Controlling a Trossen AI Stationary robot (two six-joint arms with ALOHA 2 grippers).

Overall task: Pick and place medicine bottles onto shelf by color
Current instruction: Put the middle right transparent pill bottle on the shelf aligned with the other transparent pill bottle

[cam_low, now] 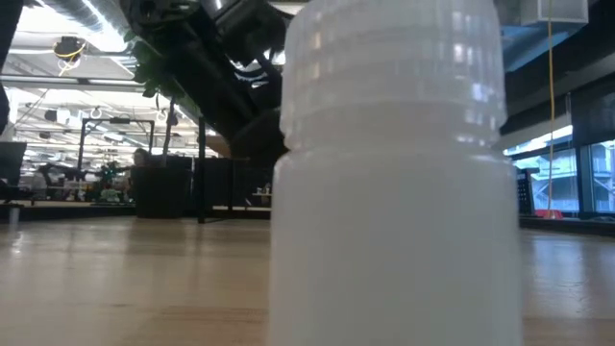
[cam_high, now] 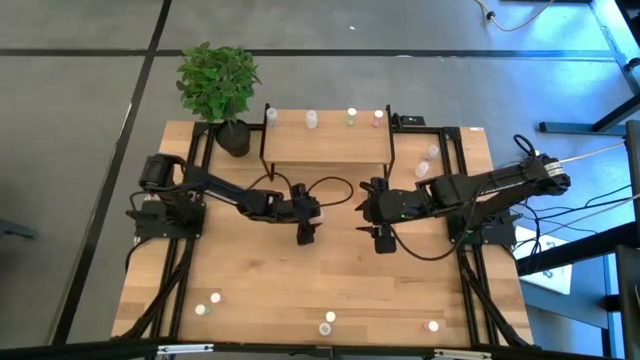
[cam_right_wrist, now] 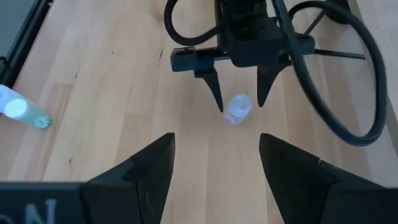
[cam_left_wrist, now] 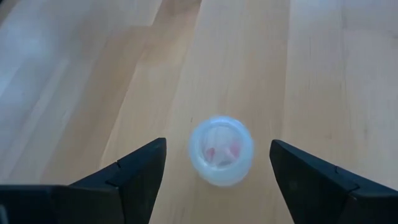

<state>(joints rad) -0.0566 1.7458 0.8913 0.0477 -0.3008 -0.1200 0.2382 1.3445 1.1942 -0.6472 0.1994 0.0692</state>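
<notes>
A small whitish medicine bottle [cam_left_wrist: 221, 150] with pink showing through it rests on the tabletop and stands upright. My left gripper [cam_left_wrist: 217, 171] is open, with one finger on either side of the bottle and not touching it. The right wrist view shows the same bottle [cam_right_wrist: 237, 109] between those fingers. My right gripper [cam_right_wrist: 216, 163] hangs open above the table to the right of the bottle, holding nothing. On the shelf [cam_high: 325, 148] at the far side, several bottles [cam_high: 351, 117] stand in a row along its far edge.
Several loose bottles [cam_high: 330, 318] are near the table's front edge, and two more [cam_high: 428, 160] lie right of the shelf. One with a white cap and green contents stands off to the side. A bottle [cam_low: 394, 173] fills the low view. A potted plant [cam_high: 220, 90] stands at the far left.
</notes>
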